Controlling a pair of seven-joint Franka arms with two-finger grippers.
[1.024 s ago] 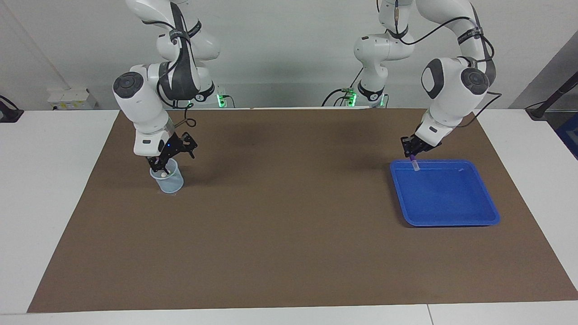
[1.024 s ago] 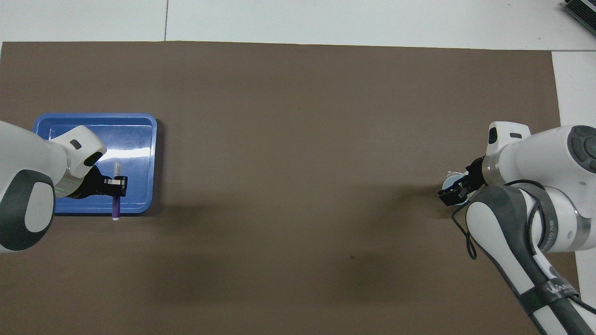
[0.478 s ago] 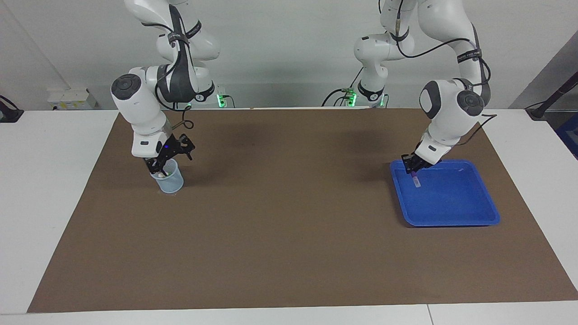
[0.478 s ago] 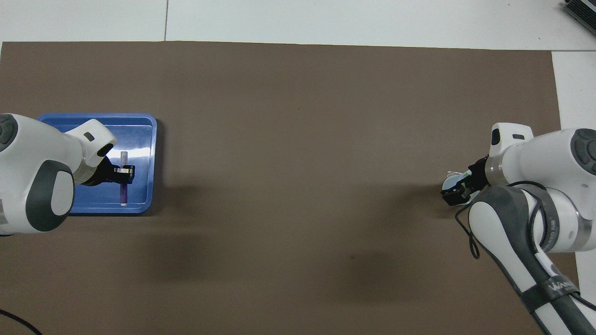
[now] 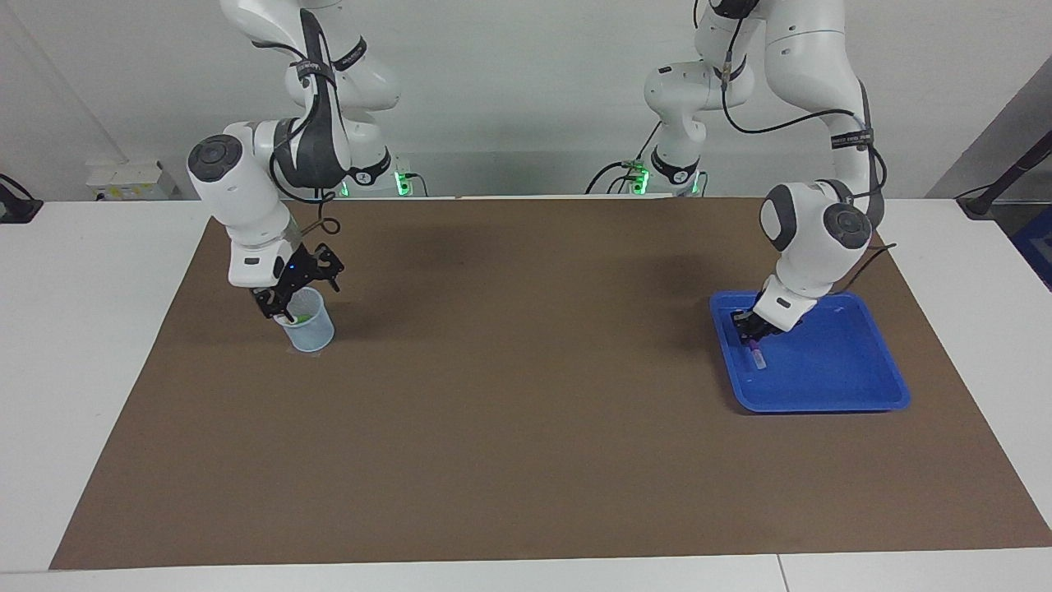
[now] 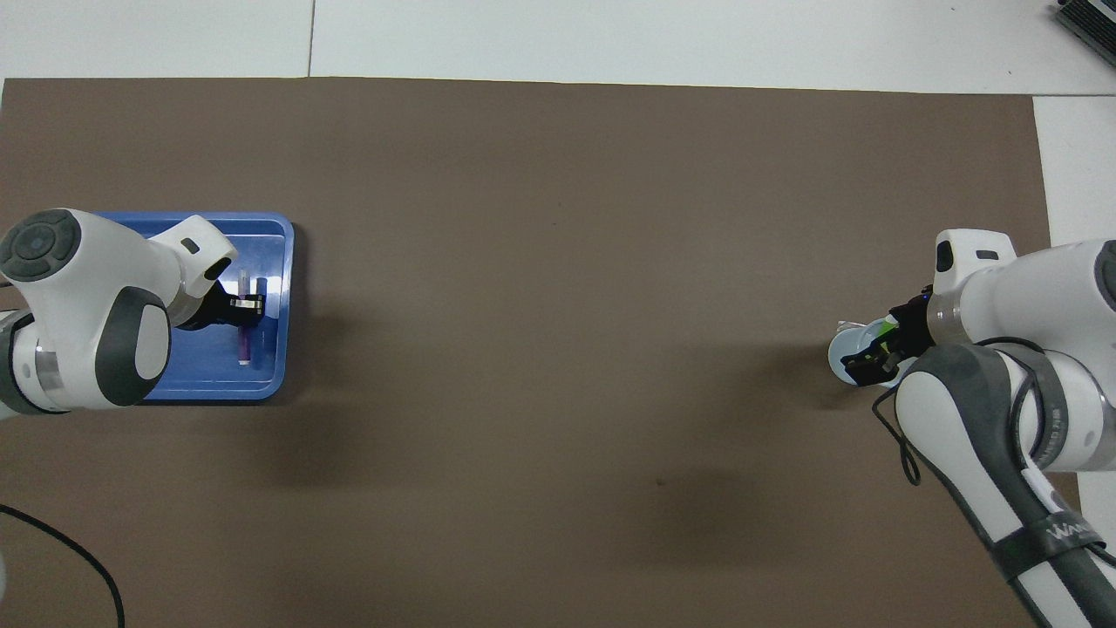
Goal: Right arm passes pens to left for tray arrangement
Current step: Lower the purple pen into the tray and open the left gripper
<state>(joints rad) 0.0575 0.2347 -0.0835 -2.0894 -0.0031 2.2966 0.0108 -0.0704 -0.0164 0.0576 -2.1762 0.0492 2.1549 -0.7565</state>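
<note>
A blue tray (image 5: 822,404) (image 6: 272,384) lies at the left arm's end of the table. My left gripper (image 5: 749,333) (image 6: 247,303) is low inside it, shut on a purple pen (image 5: 754,355) (image 6: 243,342). The pen slants down, with its pale end at or just above the tray floor. At the right arm's end stands a pale blue cup (image 5: 311,335) (image 6: 842,359). My right gripper (image 5: 283,311) (image 6: 872,358) is open, its fingertips just above the cup's mouth. A green pen (image 5: 302,317) (image 6: 886,324) shows inside the cup by the fingers.
A brown mat (image 5: 526,411) covers most of the white table. A black cable (image 6: 61,549) curls at the mat's edge nearest the left arm's base.
My left gripper has come down and carried the purple pen from above the tray's near rim into the tray. My right gripper has shifted slightly at the cup, staying open.
</note>
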